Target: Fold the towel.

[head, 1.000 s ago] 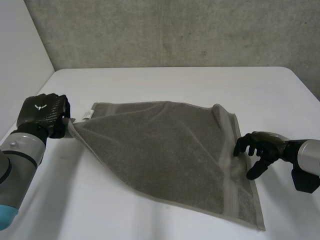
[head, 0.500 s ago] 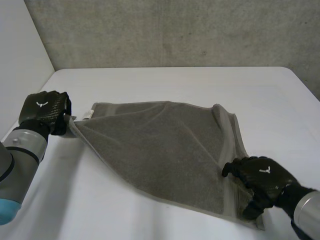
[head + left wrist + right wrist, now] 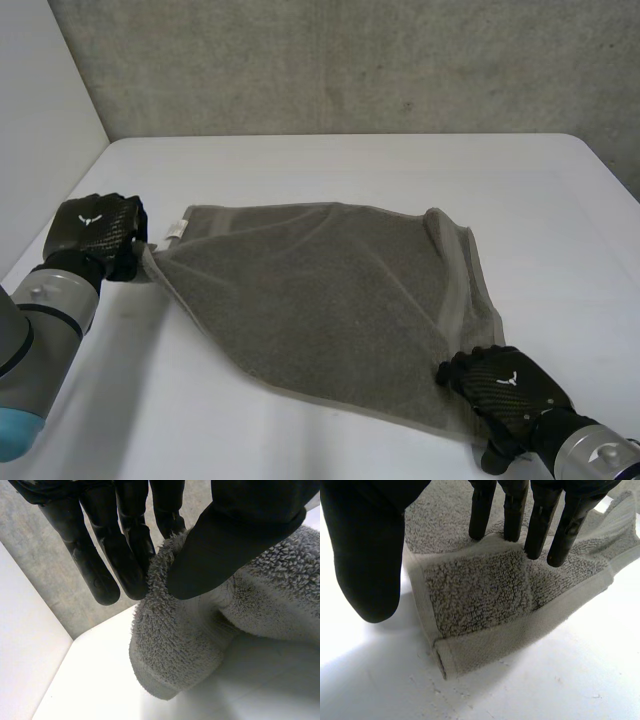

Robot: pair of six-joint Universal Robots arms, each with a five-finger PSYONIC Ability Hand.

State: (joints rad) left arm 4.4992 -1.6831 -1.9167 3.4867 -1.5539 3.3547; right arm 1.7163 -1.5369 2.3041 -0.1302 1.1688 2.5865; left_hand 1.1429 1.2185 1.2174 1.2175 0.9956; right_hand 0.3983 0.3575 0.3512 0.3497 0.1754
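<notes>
A grey-brown towel [image 3: 330, 295] lies spread on the white table [image 3: 330, 165], with a woven band along its right side. My left hand [image 3: 95, 230] is at the towel's left corner. In the left wrist view the thumb [image 3: 235, 540] and fingers pinch that corner of the towel [image 3: 185, 645], holding it a little off the table. My right hand [image 3: 500, 385] is over the towel's near right corner. Its straight fingers [image 3: 540, 525] rest on the towel [image 3: 480, 595] just inside the hem, and the thumb [image 3: 367, 555] stands apart beside the corner.
A small white label [image 3: 175, 229] sits at the towel's far left edge. A concrete wall [image 3: 350, 60] runs behind the table and a white wall [image 3: 40, 120] stands at the left. Bare table lies beyond and to the right of the towel.
My right hand has moved from the towel's right edge down to its near right corner, with its fingers straightening. My left hand has kept its hold and shifted slightly.
</notes>
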